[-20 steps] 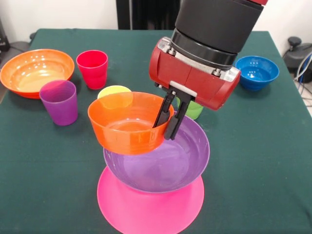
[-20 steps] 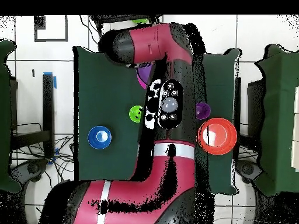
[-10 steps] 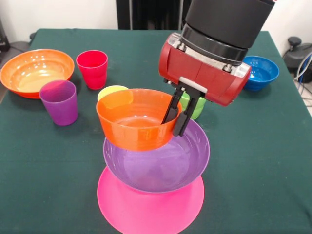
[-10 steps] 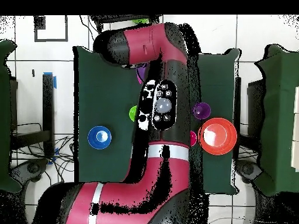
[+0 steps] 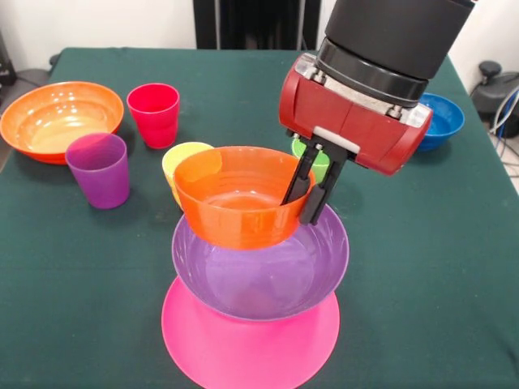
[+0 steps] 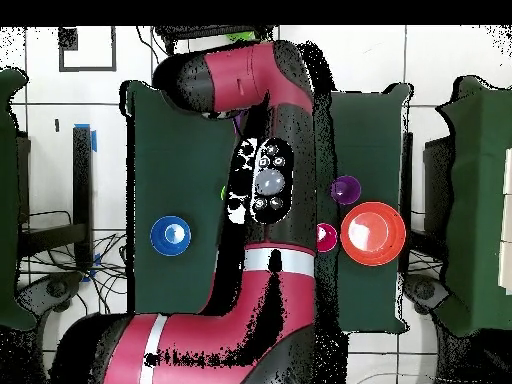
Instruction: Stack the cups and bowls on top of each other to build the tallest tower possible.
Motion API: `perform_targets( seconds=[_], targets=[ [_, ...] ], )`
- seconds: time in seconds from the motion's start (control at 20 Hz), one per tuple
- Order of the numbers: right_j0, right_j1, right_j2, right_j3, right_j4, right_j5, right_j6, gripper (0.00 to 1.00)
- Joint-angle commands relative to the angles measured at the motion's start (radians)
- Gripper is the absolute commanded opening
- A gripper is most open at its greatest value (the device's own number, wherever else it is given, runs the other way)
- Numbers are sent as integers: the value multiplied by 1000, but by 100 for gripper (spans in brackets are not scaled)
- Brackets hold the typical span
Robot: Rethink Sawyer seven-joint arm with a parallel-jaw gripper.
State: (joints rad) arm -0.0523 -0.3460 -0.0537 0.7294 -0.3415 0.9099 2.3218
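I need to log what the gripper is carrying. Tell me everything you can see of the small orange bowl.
The small orange bowl is glossy, translucent-looking plastic, round, with faint ribbing low on its wall. It is upright, mouth up, slightly tilted and empty. The gripper pinches its rim on the picture's right, one finger inside, one outside. It hangs over the purple bowl, which sits on the pink plate; whether the two touch cannot be told. The yellow cup shows behind it.
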Motion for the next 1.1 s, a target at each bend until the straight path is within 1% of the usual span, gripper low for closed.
perform_targets(
  seconds=[0.05, 0.5, 1.1],
  targets=[
    [13, 40, 26, 68, 13, -34, 107, 0],
    [15, 64, 17, 49, 35, -56, 107, 0],
    [32, 91, -8, 7, 56, -48, 123, 0]
  ],
)
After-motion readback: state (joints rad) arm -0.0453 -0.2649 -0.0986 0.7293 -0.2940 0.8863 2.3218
